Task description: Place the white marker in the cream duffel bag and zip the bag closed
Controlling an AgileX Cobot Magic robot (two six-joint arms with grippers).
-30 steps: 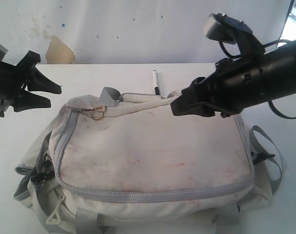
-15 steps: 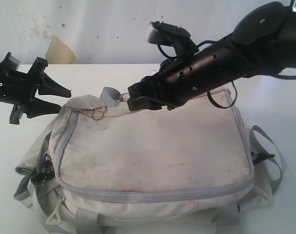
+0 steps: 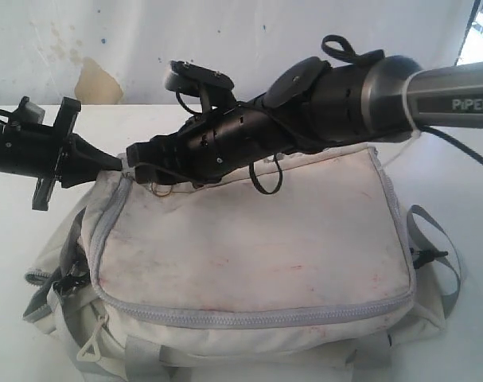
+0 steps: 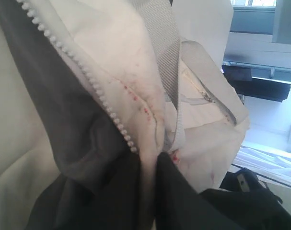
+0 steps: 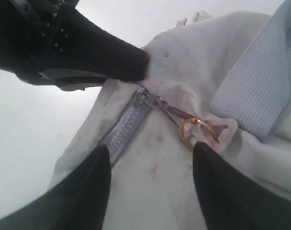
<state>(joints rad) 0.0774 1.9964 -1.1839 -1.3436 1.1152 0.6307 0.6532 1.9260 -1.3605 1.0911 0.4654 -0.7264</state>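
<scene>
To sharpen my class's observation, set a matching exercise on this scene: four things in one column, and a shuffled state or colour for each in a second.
Column one:
1. left pincer
2. right pincer
3. pull ring
4. cream duffel bag

Column two:
a. brass-coloured
b. open, by the ring
c. smudged with faint red
d. shut on bag fabric

Pairs: 1-d, 2-b, 3-a, 4-c
</scene>
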